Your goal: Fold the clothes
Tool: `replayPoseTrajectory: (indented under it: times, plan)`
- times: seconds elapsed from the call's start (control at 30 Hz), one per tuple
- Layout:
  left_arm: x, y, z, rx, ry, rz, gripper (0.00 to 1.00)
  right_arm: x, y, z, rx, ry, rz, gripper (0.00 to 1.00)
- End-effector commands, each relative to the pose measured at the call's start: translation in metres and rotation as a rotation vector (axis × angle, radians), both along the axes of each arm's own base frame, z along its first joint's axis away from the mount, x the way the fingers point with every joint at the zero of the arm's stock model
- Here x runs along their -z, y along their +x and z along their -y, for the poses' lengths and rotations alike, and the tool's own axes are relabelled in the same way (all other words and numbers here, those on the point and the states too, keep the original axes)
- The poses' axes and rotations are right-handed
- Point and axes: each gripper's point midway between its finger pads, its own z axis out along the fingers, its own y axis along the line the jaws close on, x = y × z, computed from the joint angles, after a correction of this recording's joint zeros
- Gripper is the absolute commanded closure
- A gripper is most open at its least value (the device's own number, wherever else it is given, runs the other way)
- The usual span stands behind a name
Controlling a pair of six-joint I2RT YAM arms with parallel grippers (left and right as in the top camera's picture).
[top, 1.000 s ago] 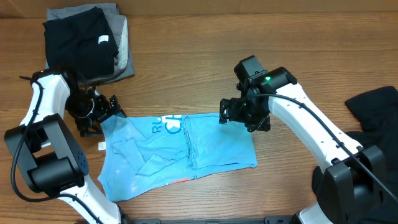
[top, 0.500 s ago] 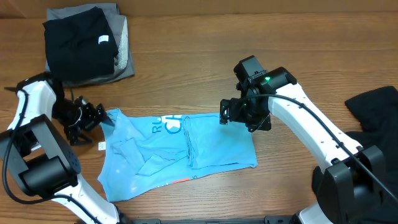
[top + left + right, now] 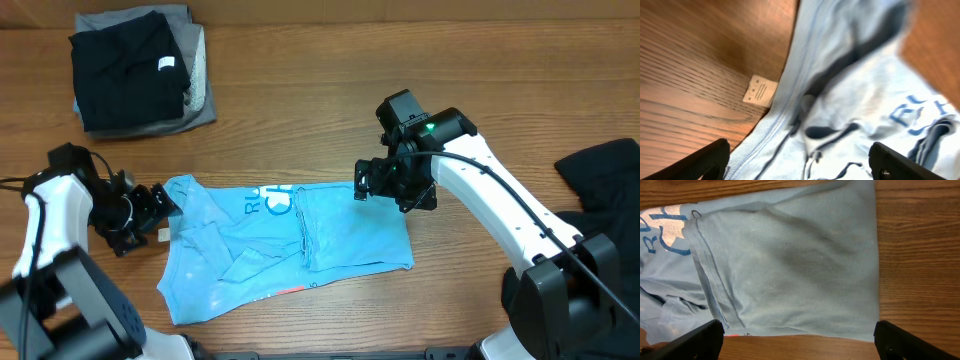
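The light-blue T-shirt point(image 3: 290, 245) lies crumpled and partly folded on the wooden table, its right part doubled over along a seam point(image 3: 707, 280). My left gripper point(image 3: 158, 208) hovers at the shirt's upper-left edge, open, its two fingers point(image 3: 705, 160) wide apart over the ribbed hem point(image 3: 765, 135) with nothing between them. Over the shirt's upper-right corner my right gripper point(image 3: 388, 190) stands open. Its fingers point(image 3: 912, 340) straddle the folded panel point(image 3: 790, 265) without touching it.
A folded black garment point(image 3: 125, 65) sits on a grey one point(image 3: 203, 95) at the back left. Another black garment point(image 3: 600, 170) lies at the right edge. A small white label point(image 3: 163, 235) point(image 3: 760, 90) lies on the wood beside the shirt's left edge.
My left arm has swung out to the left and toward the front, carrying its gripper from the shirt's upper-left corner down along the left edge. The right arm has not moved.
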Motion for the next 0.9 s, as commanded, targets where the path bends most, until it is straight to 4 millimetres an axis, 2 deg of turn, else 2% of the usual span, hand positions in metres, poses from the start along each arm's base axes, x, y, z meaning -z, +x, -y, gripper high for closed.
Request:
replayPoseTrajectory:
  times: [0.0, 0.27, 0.47, 0.7, 0.87]
  plan:
    - [-0.010, 0.001, -0.002, -0.012, 0.021, 0.041, 0.11, -0.008, 0.005, -0.001, -0.005, 0.004, 0.034, 0.00]
    - [0.026, -0.016, 0.009, -0.009, -0.021, -0.012, 0.11, -0.008, 0.003, 0.001, -0.006, -0.003, 0.025, 0.00]
    - [0.040, -0.022, 0.016, -0.009, -0.037, -0.006, 0.10, -0.007, 0.005, 0.003, -0.004, -0.015, 0.036, 0.00]
    - [0.055, -0.016, 0.013, -0.007, -0.007, 0.053, 0.10, -0.007, 0.005, 0.003, -0.004, -0.016, 0.033, 0.00]
    - [0.051, -0.002, 0.023, 0.045, -0.054, 0.138, 0.11, -0.007, 0.005, 0.003, -0.004, -0.015, 0.036, 0.00]
